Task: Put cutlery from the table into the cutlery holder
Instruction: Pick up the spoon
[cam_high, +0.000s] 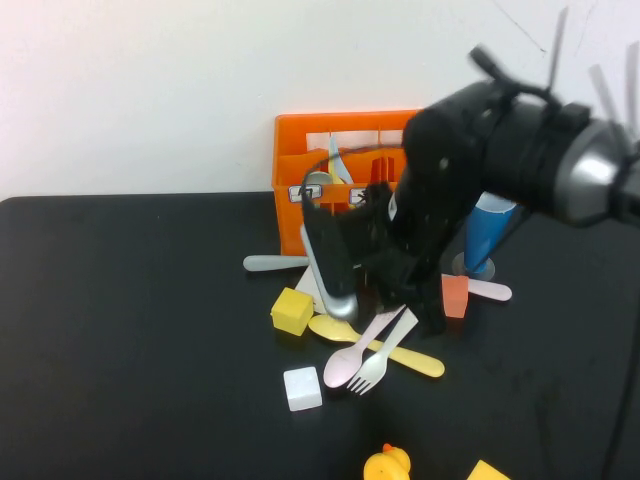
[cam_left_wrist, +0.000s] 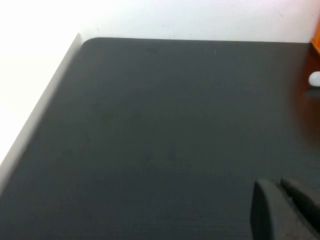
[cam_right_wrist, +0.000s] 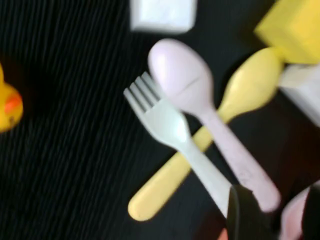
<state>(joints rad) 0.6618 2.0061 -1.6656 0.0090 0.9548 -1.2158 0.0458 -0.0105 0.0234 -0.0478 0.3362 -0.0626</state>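
Observation:
The orange cutlery holder stands at the back of the black table, with a few pieces standing in it. A pink spoon, a white fork and a yellow spoon lie crossed in front of it. My right gripper is low over their handles. In the right wrist view it is open, with the pink spoon's handle end between the fingers and the fork beside one finger. My left gripper hovers over bare table, fingers together, out of the high view.
A white spoon lies left of the holder and a pink one lies by the blue cup. Yellow, white and orange cubes and a yellow duck surround the cutlery.

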